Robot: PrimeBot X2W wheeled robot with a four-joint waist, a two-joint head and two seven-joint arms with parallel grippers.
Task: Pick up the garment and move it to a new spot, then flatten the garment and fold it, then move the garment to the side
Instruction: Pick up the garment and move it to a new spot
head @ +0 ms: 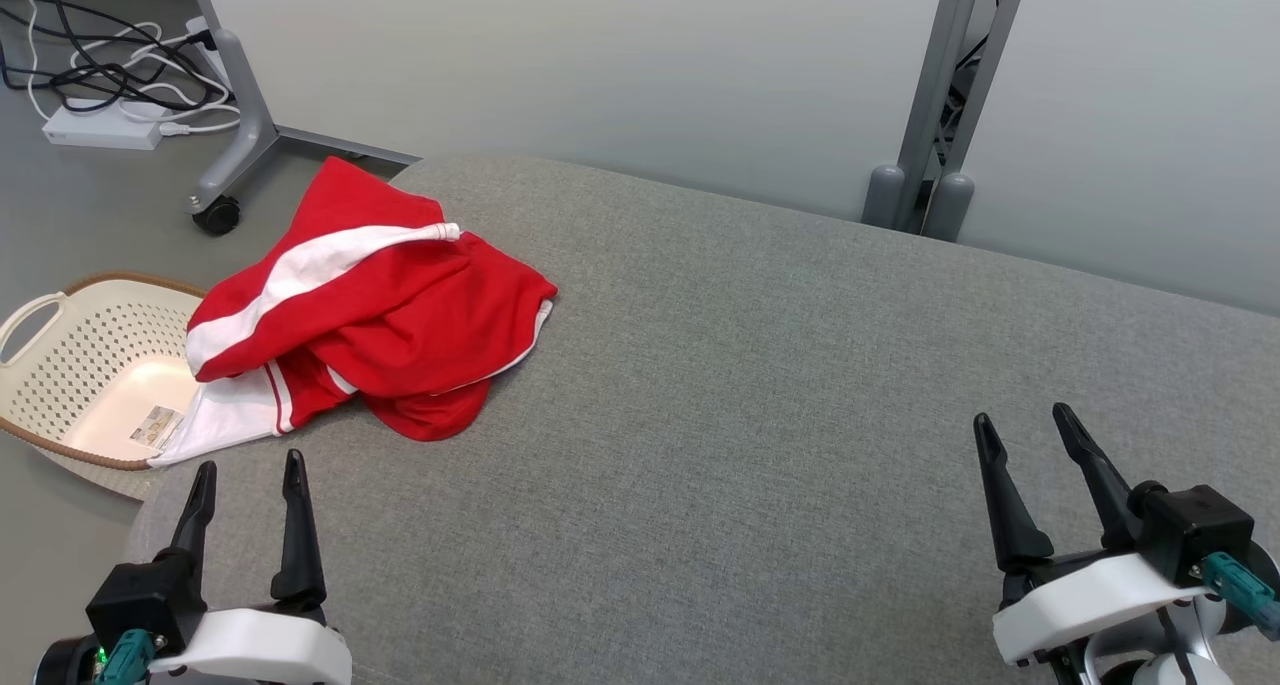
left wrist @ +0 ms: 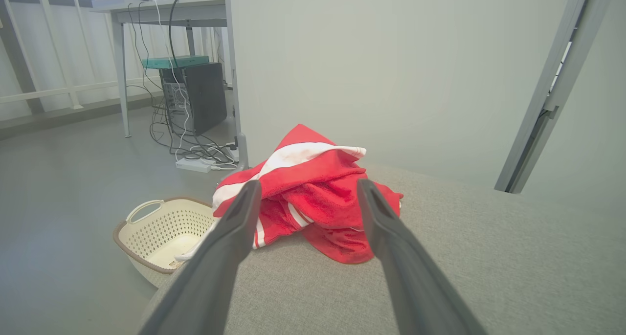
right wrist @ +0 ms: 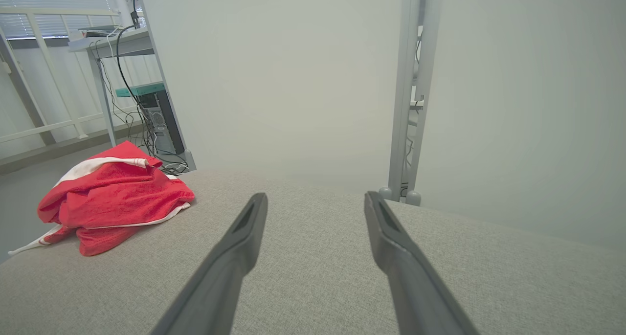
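The garment [head: 380, 315] is a red jersey with white striped trim, crumpled in a heap at the far left corner of the grey padded table [head: 760, 385]. A white part of it hangs over the table's left edge. No numerals show. The garment [left wrist: 313, 193] sits straight ahead of my left gripper [left wrist: 308, 190] in the left wrist view, some way beyond the fingertips. My left gripper [head: 250, 465] rests open at the near left, just short of the heap. At the near right my right gripper [head: 1020, 420] stands open and far from the garment [right wrist: 112, 198].
A cream laundry basket [head: 70, 335] stands on the floor left of the table, below the hanging white cloth. Cables and a power strip [head: 105, 125] lie on the floor behind it. A grey metal post [head: 935, 105] rises beyond the table's far edge.
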